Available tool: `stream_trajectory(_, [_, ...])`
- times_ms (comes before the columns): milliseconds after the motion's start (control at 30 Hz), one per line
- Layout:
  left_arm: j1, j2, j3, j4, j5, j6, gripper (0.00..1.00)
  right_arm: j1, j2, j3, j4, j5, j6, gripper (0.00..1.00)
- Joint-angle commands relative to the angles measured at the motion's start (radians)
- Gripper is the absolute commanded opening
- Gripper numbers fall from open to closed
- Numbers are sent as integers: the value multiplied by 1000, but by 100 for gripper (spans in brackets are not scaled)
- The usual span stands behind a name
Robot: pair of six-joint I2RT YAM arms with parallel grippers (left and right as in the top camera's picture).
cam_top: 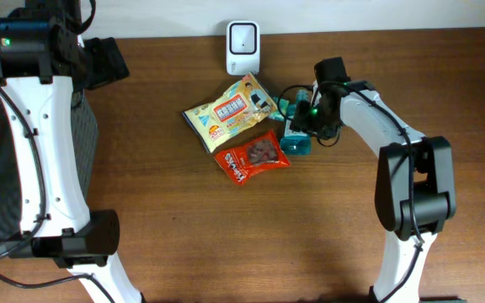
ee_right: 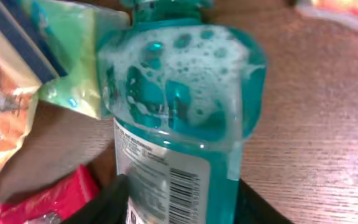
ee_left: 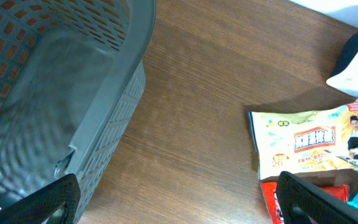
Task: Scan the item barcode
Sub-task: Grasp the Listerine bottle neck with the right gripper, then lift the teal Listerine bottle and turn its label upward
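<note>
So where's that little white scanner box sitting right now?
In the overhead view the white scanner stands at the far edge of the table, about mid-width, just behind the yellow snack packet.

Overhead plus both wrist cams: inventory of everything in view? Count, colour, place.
scanner: 1, white, back edge of the table, centre
yellow snack packet: 1, yellow, in front of the scanner
red snack packet: 1, red, in front of the yellow one
bottle: 1, teal, foamy liquid, barcode label showing, right of the packets
green item: 1, green with blue, beside the bottle; cannot tell what it is
basket: 1, grey, far left
table: 1, brown wood
left tool: 1, black, open, beside the basket
right tool: 1, black, fingers against both sides of the bottle
</note>
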Motion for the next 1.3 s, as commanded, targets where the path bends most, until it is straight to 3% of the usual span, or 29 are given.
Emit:
stream_trajectory(0, [3,-19,2,2,0,5,99,2,1,1,-4,21,-42,33])
stream_trajectory(33, [3,-19,2,2,0,5,99,2,1,1,-7,21,-43,25])
stream_trajectory(67, [3,-19,2,2,0,5,99,3,1,1,-8,22,-51,23])
stream_trajectory(233, [3,-19,2,2,0,5,99,37,-39,129,-171,190,-106,18])
stream_trajectory(333, [3,-19,2,2,0,5,99,120,-25,128,-154,226,-109,18])
stream_trajectory(367, [3,-19,2,2,0,5,99,158,-14,128,-146,273,-103,39])
stream_trajectory(433, [3,-19,2,2,0,5,99,154,-14,128,-147,301,-50,49])
stream_trajectory(500, [3,-19,2,2,0,5,99,113,-13,128,-156,300,-41,64])
stream_trajectory(667, [3,-19,2,2,0,5,99,70,35,124,-155,230,-202,79])
stream_trajectory(867, [3,-19,2,2,0,5,99,67,98,124,-117,206,-199,81])
stream_trajectory(900, [3,-19,2,2,0,5,99,67,103,124,-109,172,-200,79])
stream_trajectory(967, [3,-19,2,2,0,5,99,67,103,124,-101,161,-199,61])
stream_trajectory(1067, [3,-19,2,2,0,5,99,68,103,122,-101,161,-199,52])
stream_trajectory(1133, [3,-19,2,2,0,5,99,68,103,122,-119,161,-199,53])
stream_trajectory(1200, [3,-19,2,2,0,5,99,68,95,136,-171,178,-199,65])
stream_trajectory(1267, [3,-19,2,2,0,5,99,68,90,185,-237,179,-199,65])
